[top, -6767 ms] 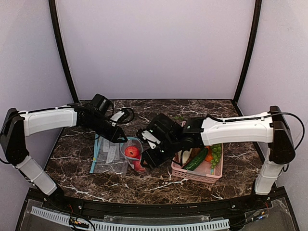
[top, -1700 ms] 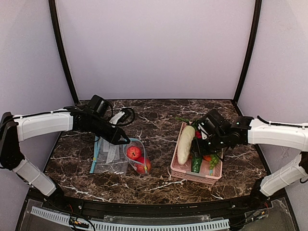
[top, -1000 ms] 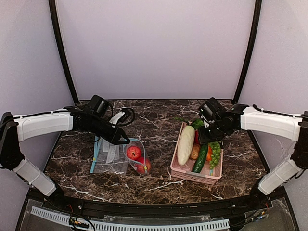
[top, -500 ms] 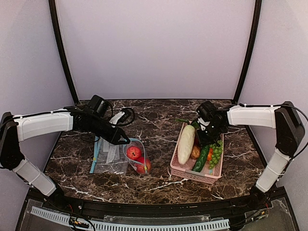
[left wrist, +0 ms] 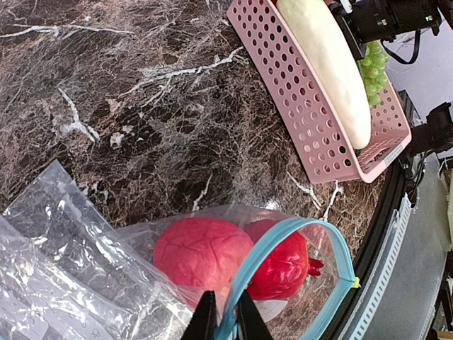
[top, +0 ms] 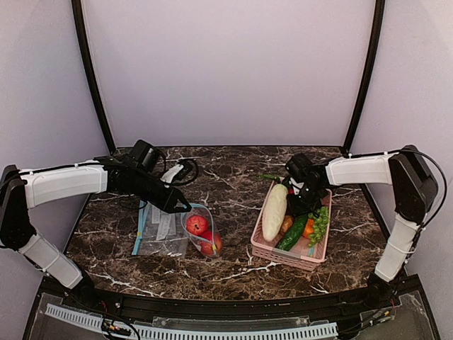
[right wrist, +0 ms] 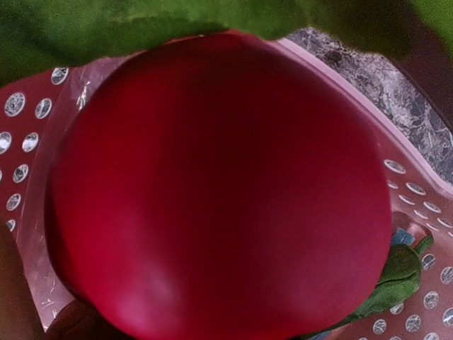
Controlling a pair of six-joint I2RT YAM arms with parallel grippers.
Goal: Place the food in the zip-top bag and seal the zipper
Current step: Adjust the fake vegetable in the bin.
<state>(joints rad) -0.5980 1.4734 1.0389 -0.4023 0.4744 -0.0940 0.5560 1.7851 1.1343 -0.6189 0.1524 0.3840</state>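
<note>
The clear zip-top bag [top: 200,214] lies left of centre with its mouth open. Two red-pink fruits [top: 197,224] [top: 210,243] sit inside it; the left wrist view shows them too [left wrist: 202,253] [left wrist: 287,263]. My left gripper [top: 182,206] is shut on the teal zipper [left wrist: 261,258] at the mouth's edge, holding it up. The dark green cucumber [top: 294,232] lies in the pink basket [top: 287,257]. My right gripper [top: 304,198] is low over the basket's far end. Its fingers are hidden. A smooth dark red round thing [right wrist: 212,191] fills its wrist view.
The basket also holds a long white radish [top: 273,211], green grapes [top: 317,225] and an orange fruit [top: 308,228]. More flat clear bags [top: 159,228] lie under and left of the open one. A black cable [top: 185,170] lies behind the left gripper.
My right gripper left the bag, where a second red fruit now rests, crossed to the basket, and has moved to its far end. The left gripper has kept still on the zipper.
</note>
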